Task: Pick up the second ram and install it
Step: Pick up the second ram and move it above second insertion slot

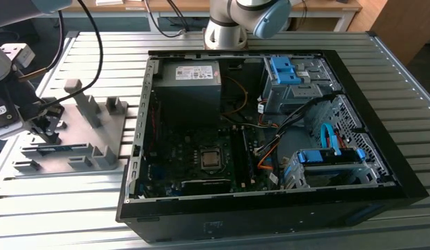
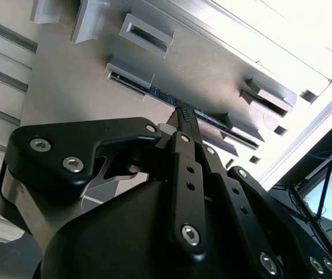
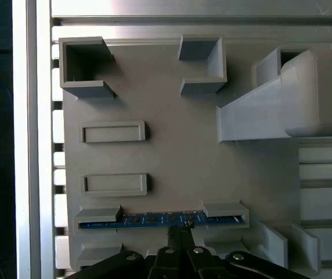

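Observation:
The second ram is a thin blue stick standing on edge in the slots of a grey holder plate. In the second wrist view the ram runs diagonally between two grey brackets. My gripper is shut, its black fingertips pressed together right at the middle of the ram's upper edge; I cannot tell whether they touch it. The tips line up along the ram's length, not across it. In the exterior view the gripper hangs over the ram at the exterior view's left.
An open black computer case lies beside the holder, with the motherboard, its black slots, blue drive cages and cables inside. Grey posts rise from the holder plate. The slatted metal table carries everything.

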You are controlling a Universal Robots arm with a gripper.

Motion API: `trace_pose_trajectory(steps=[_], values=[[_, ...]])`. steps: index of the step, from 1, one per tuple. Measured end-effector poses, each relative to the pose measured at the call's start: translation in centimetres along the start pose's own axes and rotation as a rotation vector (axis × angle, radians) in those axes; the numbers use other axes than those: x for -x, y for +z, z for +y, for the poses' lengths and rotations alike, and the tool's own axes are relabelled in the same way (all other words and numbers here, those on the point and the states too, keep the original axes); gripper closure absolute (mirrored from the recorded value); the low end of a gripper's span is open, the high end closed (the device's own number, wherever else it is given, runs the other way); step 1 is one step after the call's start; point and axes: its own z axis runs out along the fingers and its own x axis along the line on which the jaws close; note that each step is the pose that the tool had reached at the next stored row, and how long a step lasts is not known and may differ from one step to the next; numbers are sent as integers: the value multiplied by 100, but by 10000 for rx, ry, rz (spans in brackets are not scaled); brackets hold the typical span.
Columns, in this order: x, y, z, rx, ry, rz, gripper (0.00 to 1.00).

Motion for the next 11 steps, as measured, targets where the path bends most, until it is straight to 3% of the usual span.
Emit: trace_pose_trajectory(steps=[2, 11], values=[[0, 0, 0, 5, -164, 0, 90], [-1, 0, 0, 48, -1881, 6, 90]])
